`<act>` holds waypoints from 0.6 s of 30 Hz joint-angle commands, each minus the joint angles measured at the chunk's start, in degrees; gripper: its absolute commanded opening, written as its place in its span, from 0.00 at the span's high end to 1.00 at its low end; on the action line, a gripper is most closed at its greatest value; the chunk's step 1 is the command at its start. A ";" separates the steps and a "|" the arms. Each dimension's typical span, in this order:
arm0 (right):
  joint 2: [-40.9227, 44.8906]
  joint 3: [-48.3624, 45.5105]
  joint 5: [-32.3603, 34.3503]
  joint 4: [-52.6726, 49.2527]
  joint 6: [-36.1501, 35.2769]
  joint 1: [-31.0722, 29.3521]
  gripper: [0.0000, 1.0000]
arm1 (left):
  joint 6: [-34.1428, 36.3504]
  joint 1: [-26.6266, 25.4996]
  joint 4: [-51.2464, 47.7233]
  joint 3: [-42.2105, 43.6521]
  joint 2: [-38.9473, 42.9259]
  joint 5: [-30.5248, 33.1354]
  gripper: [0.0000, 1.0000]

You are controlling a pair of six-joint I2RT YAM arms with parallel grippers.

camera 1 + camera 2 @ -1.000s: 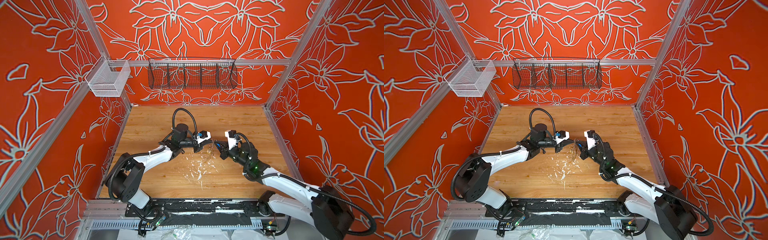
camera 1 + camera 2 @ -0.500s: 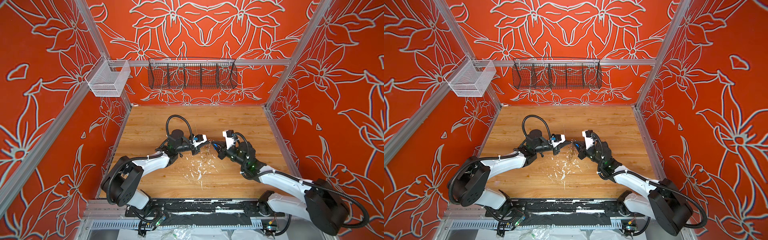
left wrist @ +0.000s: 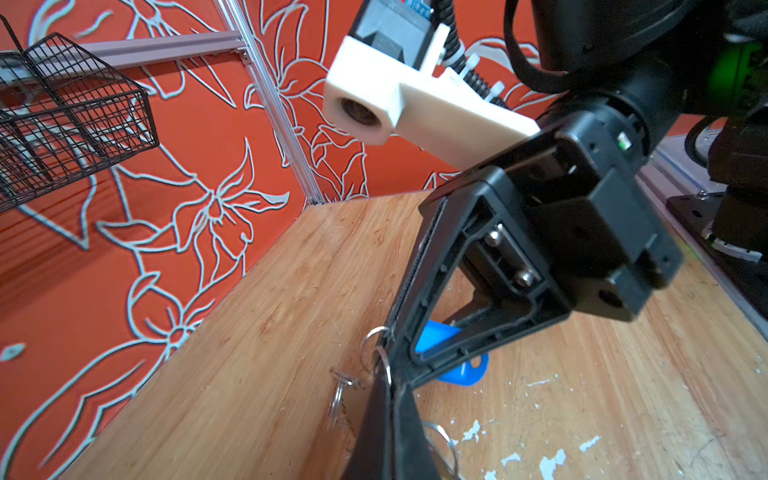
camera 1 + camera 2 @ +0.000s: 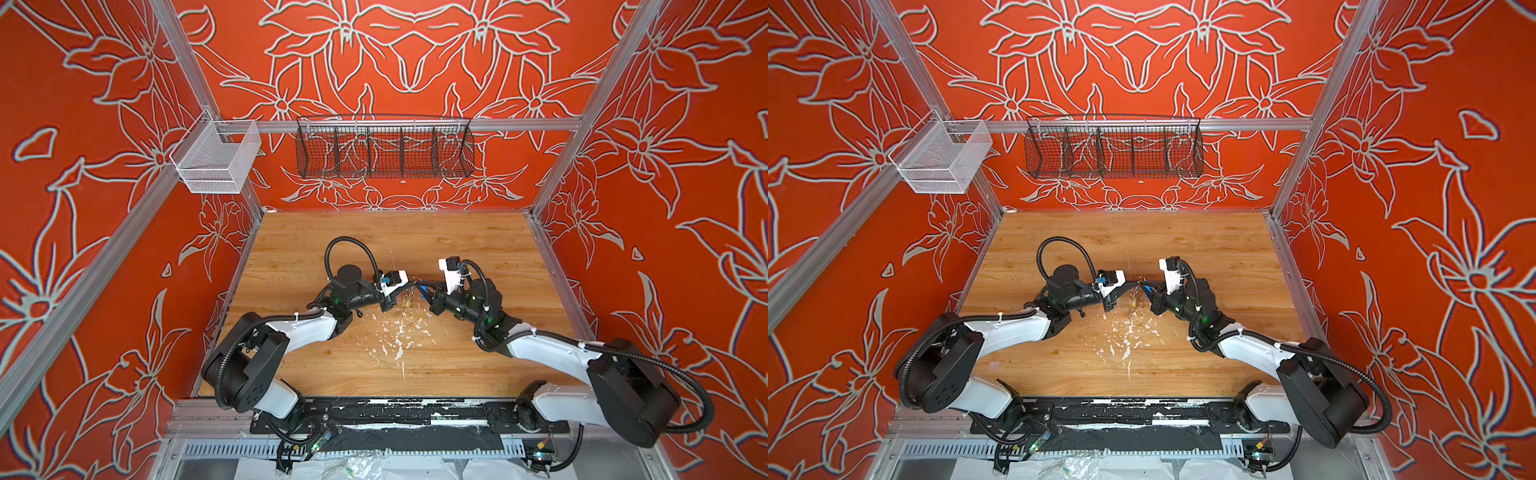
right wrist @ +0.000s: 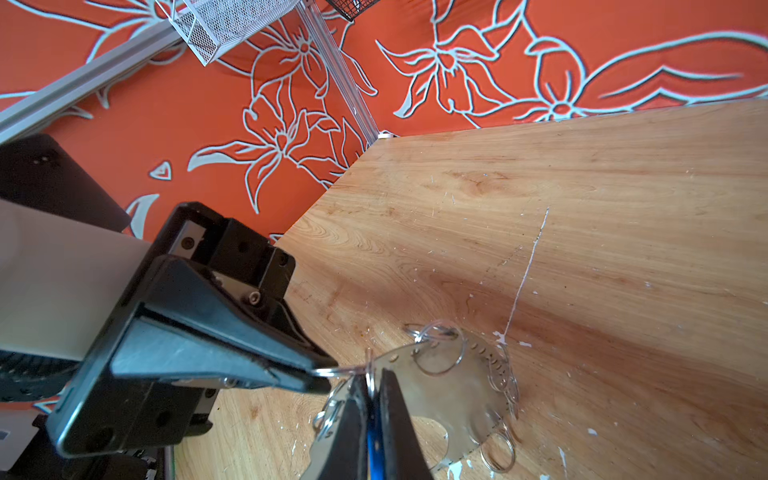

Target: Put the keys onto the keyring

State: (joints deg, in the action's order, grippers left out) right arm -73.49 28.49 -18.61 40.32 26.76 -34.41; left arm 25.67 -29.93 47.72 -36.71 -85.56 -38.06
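Blue plastic showed between the closed fingers of the right gripper (image 5: 371,384). It pinched the blue-tagged key (image 3: 461,371) edge-on, probably so that the key's hole could be steered onto a ring. Just beyond, tip to tip with it, the left gripper (image 5: 322,375) was clamped on one wire loop (image 5: 343,369) at the rim of the keyring (image 5: 453,399), seemingly to hold that loop steady and clear of the plate. The metal plate hung tilted from this grip, with more loops along its far edge. Whether its lower edge touched the wooden tabletop (image 5: 582,216) could not be told. In a top view a yellowish speck (image 4: 406,304) under the meeting tips was likely the yellow-tagged key, too small to say whether it was already attached. Farther back, a black wire basket (image 4: 384,147) and a white mesh basket (image 4: 216,162) hung on the orange wall. No writing or brand was legible.
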 commanded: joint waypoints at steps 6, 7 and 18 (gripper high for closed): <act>1.89 2.09 4.66 -6.66 -2.66 1.62 0.68 | 0.04 -0.74 1.39 -2.58 2.89 -2.61 1.00; 2.31 1.97 4.41 -7.06 -3.17 1.62 0.66 | -0.01 -0.75 0.93 -2.87 2.86 -2.46 1.00; 7.50 0.77 1.66 -8.85 -8.70 1.59 0.59 | -0.05 -0.65 0.18 -3.37 2.43 -3.16 1.00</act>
State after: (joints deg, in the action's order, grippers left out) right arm -67.92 29.56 -15.55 31.53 20.86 -33.06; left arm 25.52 -30.39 46.22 -38.74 -84.49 -39.79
